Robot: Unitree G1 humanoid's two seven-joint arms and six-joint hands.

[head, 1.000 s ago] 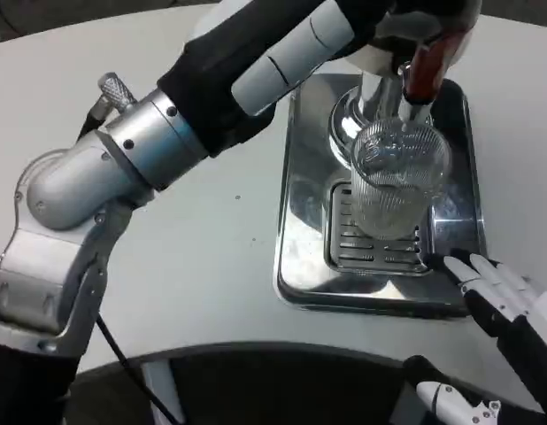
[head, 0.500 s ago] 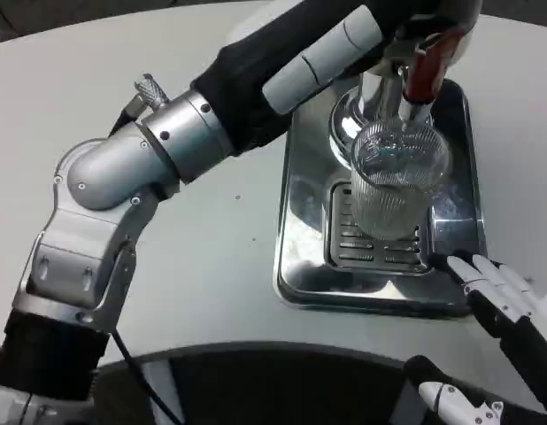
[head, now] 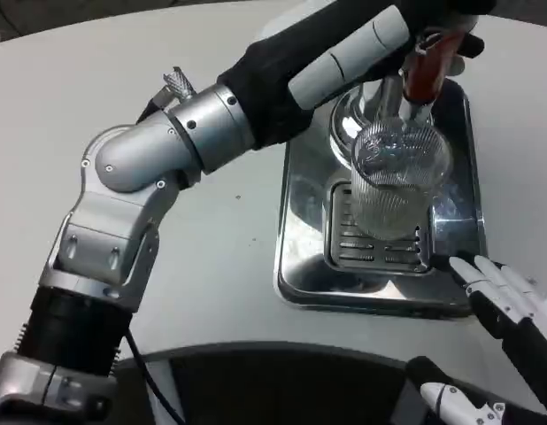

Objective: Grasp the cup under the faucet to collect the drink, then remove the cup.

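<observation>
The ribbed glass cup (head: 397, 181) stands at the right centre of the frame on the drip grate of a steel tray (head: 296, 221), directly under the faucet (head: 413, 88), so the drink can fall into it. The left arm reaches to the red tap handle (head: 430, 60); I cannot tell its hand's grasp. The right hand (head: 508, 305), lower right, waits released, fingers apart, just beside the tray above the white surface (head: 203, 257).

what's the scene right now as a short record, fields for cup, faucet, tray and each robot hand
cup: clear ribbed glass, upright on the drain grate, under the spout
faucet: red handle, chrome body at the tray's far end
tray: shiny metal, on the white table
left robot hand: reaches to the faucet top; fingers cut off by the frame edge
right robot hand: open, beside the tray's near right corner, clear of the cup
</observation>
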